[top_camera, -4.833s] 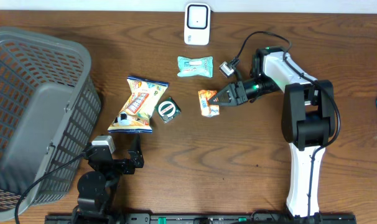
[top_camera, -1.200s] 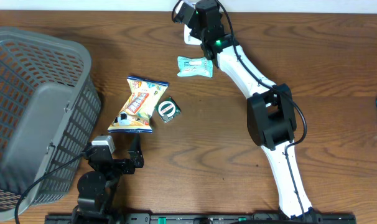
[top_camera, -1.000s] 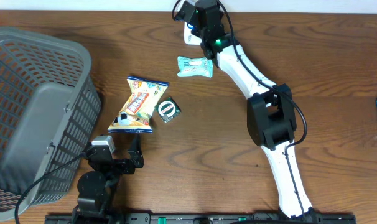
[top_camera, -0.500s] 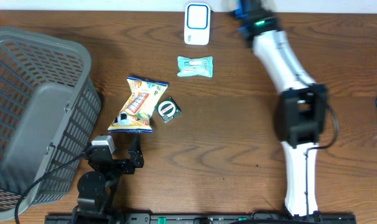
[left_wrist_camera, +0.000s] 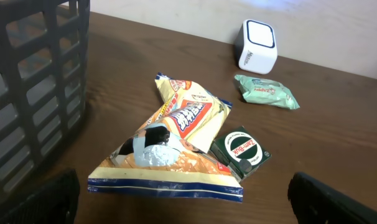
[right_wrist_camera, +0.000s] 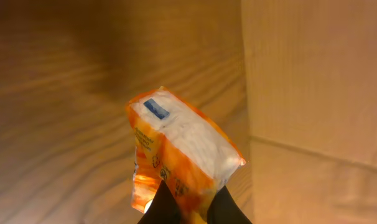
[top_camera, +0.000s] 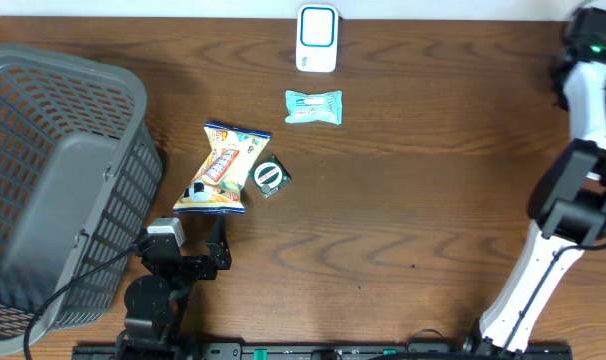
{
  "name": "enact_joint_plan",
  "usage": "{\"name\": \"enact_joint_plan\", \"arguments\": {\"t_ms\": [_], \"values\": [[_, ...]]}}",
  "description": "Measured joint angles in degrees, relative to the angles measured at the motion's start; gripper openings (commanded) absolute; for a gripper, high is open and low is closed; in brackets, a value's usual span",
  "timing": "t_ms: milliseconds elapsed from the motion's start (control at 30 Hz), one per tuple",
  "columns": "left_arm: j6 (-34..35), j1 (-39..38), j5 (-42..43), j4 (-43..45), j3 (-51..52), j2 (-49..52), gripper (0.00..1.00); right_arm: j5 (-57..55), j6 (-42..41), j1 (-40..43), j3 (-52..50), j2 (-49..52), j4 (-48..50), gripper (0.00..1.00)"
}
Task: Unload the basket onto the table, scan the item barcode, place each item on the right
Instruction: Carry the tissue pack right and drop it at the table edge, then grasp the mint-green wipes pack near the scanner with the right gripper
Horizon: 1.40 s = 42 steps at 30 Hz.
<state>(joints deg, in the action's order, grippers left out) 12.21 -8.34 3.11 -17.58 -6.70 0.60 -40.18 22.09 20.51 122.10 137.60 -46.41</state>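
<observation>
Wooden table (top_camera: 383,220) bears basket (top_camera: 113,210), snack bag (top_camera: 221,168), tin (top_camera: 270,177), teal packet (top_camera: 313,106), scanner (top_camera: 316,38).

From overhead we look straight down on the whole table (top_camera: 403,220), far enough off to take in the basket (top_camera: 43,180) at left and the scanner (top_camera: 316,38) at the far edge. From the left wrist we sit low near the front edge, facing across the wood toward that scanner. Both views share the basket's wall, the snack bag (left_wrist_camera: 170,149), the green tin (left_wrist_camera: 241,151) and the teal packet (left_wrist_camera: 266,92). From the right wrist we look very closely at an orange packet (right_wrist_camera: 179,155) over wood grain and a pale panel (right_wrist_camera: 313,81). We cannot match this view to the others.
</observation>
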Motion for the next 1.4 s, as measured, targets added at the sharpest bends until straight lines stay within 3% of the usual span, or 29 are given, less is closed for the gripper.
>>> {"name": "enact_joint_plan", "arguments": {"t_ms": [33, 67, 133, 433, 600, 767, 933, 1100, 1267, 1400], "values": [[0.00, 0.00, 0.00, 0.00, 0.00, 0.00, 0.98, 0.70, -1.01, 0.55, 0.00, 0.00, -0.48, 0.16], [0.00, 0.00, 0.02, 0.00, 0.00, 0.00, 0.98, 1.25, -2.27, 0.90, 0.00, 0.00, -0.87, 0.36], [0.02, 0.00, 0.02, 0.00, 0.00, 0.00, 0.98, 1.88, -4.44, 1.14, -0.02, 0.00, -1.57, 0.99], [0.00, 0.00, 0.00, 0.00, 0.00, 0.00, 0.98, 6.73, -17.92, 0.92, -0.24, -0.90, -7.23, 0.99], [0.00, 0.00, 0.00, 0.02, 0.00, 0.00, 0.98, 26.82, -22.21, -1.38, -0.52, -5.79, -10.88, 0.99], [0.02, 0.00, 0.00, 0.00, 0.00, 0.00, 0.98, 54.25, -29.38, -6.91, -0.50, -10.29, -11.82, 0.99], [0.00, 0.00, 0.02, -0.02, 0.00, 0.00, 0.98, 70.18, -37.97, -15.15, -1.62, -9.55, -11.06, 0.99], [0.00, 0.00, 0.02, 0.00, 0.00, 0.00, 0.98, 69.53, -50.12, -26.16, -2.05, -5.27, -10.97, 0.99], [0.00, 0.00, 0.02, 0.00, 0.00, 0.00, 0.98, 60.83, -62.55, -36.17, -2.93, -1.88, -6.62, 0.99], [0.00, 0.00, 0.02, 0.00, 0.00, 0.00, 0.98, 52.46, -67.28, -41.64, -3.02, -1.75, -2.49, 0.99]]}}
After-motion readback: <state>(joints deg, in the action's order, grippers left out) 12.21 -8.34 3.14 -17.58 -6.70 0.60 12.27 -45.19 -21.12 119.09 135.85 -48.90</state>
